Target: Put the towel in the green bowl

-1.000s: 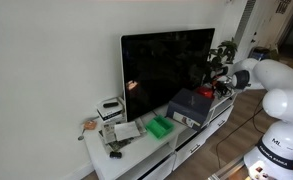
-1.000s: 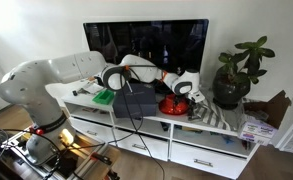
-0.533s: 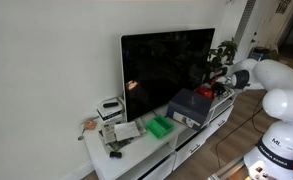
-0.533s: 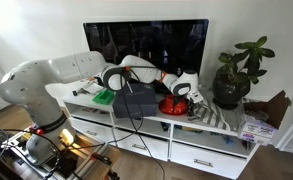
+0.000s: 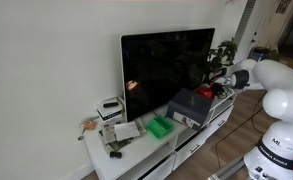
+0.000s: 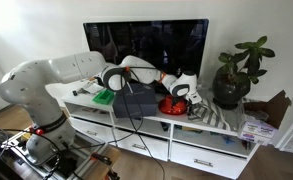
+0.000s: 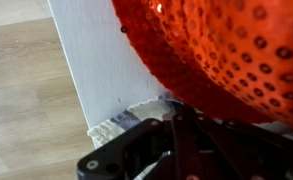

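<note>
Spotted the green bowl (image 6: 104,97) at the left end of the white stand (image 6: 96,127), well apart from the gripper (image 6: 182,92). Found that gripper low against the red dotted thing (image 7: 226,50). Could not tell how wide the jaws stood. Saw the towel (image 7: 126,118), its fringed edge on the stand just beside the gripper.

Cut off by the top and right edges, just above the end effector (image 7: 178,135): red dotted thing (image 7: 226,50), kind unclear. Mostly hidden beneath the end effector: towel (image 7: 121,122), only 1 frayed fringe showing. Dark, blurred, cropped at the bottom edge: end effector itself. Too small in both exterior views to tell how the jaws stand.
</note>
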`<state>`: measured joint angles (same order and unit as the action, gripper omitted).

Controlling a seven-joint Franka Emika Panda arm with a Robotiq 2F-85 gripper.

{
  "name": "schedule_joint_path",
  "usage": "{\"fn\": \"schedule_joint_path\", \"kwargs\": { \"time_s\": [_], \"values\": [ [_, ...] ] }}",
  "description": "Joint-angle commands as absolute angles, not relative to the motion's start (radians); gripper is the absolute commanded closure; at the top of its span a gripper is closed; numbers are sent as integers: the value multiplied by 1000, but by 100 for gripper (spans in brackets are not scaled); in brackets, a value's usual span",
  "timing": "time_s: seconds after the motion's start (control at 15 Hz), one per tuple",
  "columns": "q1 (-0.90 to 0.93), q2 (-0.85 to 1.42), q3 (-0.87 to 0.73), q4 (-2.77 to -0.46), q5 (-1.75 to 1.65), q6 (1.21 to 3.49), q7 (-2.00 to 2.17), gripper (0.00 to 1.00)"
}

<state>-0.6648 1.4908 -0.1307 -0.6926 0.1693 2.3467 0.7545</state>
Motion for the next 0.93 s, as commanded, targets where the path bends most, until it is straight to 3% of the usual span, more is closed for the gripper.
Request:
{"fn": "schedule_joint_path", "kwargs": {
  "time_s": [0.0,0.73,0.87],
  "values": [
    [-677,1491,-144,-676,182,2326,756,100],
    [-828,1435,-91,-376,198,2064,748,100],
    [-835,1350,-70,-443,198,2079,728,100]
  ]
}}
